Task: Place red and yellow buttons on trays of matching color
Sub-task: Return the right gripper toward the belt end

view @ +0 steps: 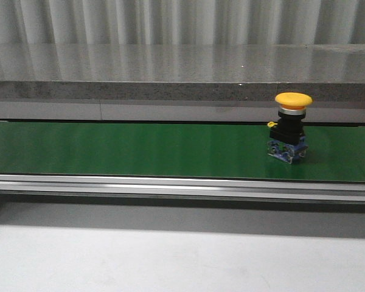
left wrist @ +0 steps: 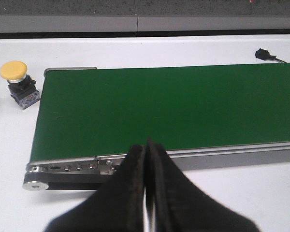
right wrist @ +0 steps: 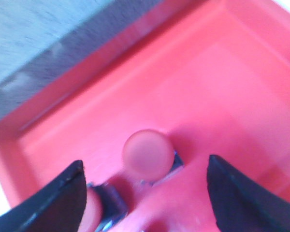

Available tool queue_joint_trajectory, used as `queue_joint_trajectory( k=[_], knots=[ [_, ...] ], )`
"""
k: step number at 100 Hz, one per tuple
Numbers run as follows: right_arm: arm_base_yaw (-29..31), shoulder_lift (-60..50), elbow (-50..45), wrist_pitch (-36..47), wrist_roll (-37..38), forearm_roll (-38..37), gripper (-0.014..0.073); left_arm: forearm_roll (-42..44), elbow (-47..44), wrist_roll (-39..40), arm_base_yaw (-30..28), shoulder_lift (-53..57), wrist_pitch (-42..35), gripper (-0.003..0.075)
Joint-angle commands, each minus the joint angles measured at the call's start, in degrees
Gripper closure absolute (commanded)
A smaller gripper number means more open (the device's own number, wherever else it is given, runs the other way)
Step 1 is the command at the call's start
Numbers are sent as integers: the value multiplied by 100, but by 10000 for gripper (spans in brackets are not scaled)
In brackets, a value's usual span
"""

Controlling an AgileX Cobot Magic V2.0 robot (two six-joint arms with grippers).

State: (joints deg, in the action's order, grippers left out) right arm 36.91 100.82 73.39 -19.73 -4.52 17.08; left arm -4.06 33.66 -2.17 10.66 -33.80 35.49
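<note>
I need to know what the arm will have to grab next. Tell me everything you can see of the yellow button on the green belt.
The yellow button stands upright on the green belt, toward the belt's right side in the front view. It has a wide, domed yellow cap, a silvery collar beneath, a black body with a small yellow tab, and a clear-and-blue base block resting on the belt. No gripper touches it.

Right wrist view blurred; second red button [right wrist: 94,208] partly hidden behind finger [right wrist: 48,203], probably same type.
</note>
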Motion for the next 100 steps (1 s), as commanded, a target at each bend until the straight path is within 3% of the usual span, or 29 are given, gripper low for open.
queue_joint_trajectory(
  k=[1,60,100],
  knots=[
    [-61,-763,-154,94,-85,51,62,-42,151,-7,54,0,-401,741],
    [-1542,-3152,-1040,-1926,-129,-291,60,-42,151,-7,54,0,-401,741],
    [-2649,-3383,-1041,-3476,-234,-260,62,-42,151,-7,54,0,-401,741]
  ],
)
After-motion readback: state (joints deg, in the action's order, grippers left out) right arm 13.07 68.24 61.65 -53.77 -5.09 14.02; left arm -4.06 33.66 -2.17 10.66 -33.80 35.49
